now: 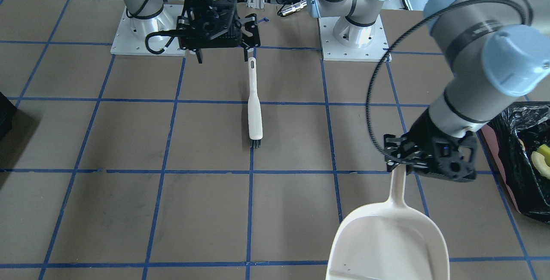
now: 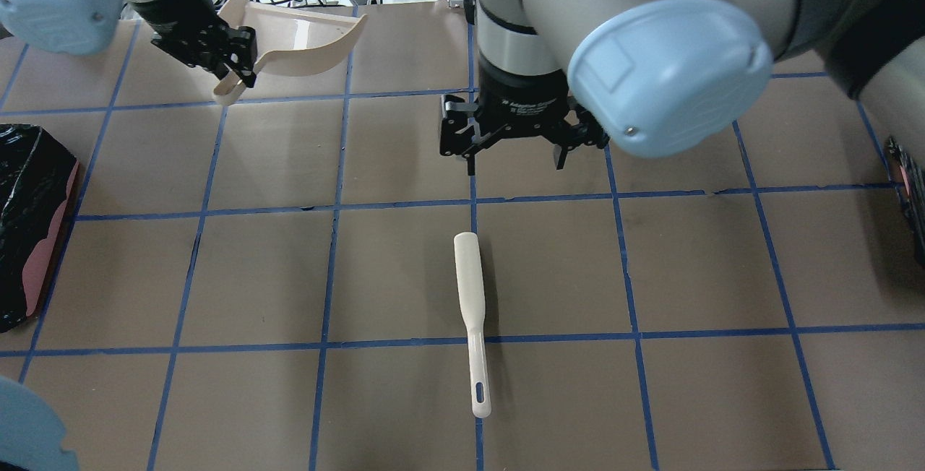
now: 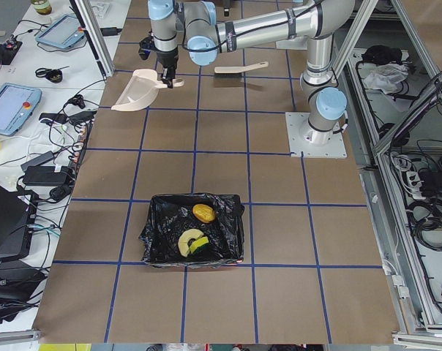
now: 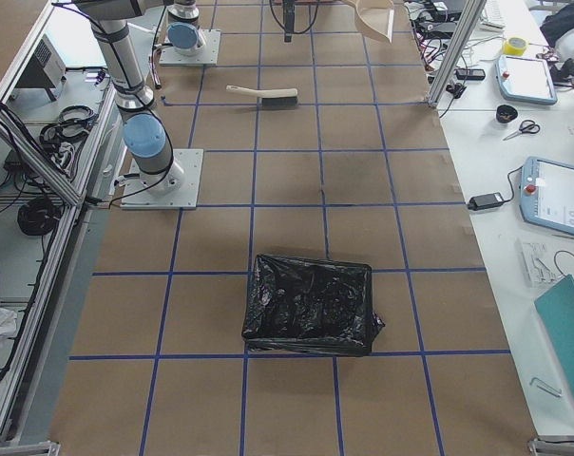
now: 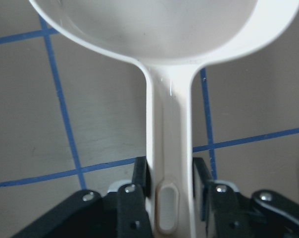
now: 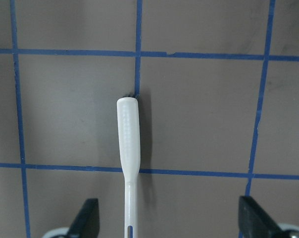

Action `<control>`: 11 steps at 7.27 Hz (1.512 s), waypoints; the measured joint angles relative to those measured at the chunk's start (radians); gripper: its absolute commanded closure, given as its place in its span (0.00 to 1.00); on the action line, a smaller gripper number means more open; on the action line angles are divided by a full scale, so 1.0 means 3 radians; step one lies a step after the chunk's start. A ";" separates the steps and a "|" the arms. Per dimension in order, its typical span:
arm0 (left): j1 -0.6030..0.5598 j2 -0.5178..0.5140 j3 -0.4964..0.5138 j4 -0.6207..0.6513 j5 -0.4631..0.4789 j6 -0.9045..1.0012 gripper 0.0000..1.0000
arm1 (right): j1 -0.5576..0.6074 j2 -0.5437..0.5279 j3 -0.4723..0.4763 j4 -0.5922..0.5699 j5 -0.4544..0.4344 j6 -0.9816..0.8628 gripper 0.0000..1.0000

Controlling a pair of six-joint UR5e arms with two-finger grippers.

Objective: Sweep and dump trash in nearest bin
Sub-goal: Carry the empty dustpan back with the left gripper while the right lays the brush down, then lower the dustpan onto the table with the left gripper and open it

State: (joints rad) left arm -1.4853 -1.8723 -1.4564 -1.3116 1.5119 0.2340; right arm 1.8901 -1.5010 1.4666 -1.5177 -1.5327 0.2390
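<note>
The trash lies inside the black-lined bin point(image 3: 155, 234) at the table's left end: a brown lumpy piece point(image 3: 203, 212), a yellow-green wedge point(image 3: 198, 246) and a pale curved piece point(image 3: 184, 243) against it. My left gripper point(image 1: 398, 166) is shut on the handle of the white dustpan point(image 1: 386, 245), held above the table away from the bin. The left wrist view shows the fingers point(image 5: 142, 173) clamping the handle point(image 5: 169, 129). The pan looks empty. My right gripper point(image 2: 514, 160) is open and empty above the white brush point(image 2: 470, 297), which lies flat on the table.
A second black-lined bin point(image 4: 311, 304) stands at the table's right end. The left bin also shows in the front-facing view point(image 1: 511, 155) and the overhead view point(image 2: 29, 225). The brown table has a blue tape grid. The arm bases point(image 1: 356, 35) stand at the robot's edge.
</note>
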 measured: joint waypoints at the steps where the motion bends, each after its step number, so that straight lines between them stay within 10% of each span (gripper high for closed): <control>1: -0.0261 -0.0053 -0.0092 0.0209 -0.0001 -0.0295 1.00 | -0.0230 -0.0047 -0.0006 0.0049 -0.0007 -0.0385 0.01; 11: -0.1464 -0.0485 -0.0504 0.1061 -0.0004 -0.1347 1.00 | -0.0814 -0.0393 0.0430 -0.0441 -0.0110 -0.1405 0.00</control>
State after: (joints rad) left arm -1.9246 -2.0178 -1.6077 -0.9931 1.5106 -0.1702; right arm 1.6459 -1.6188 1.5955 -1.6499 -1.5656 -0.1827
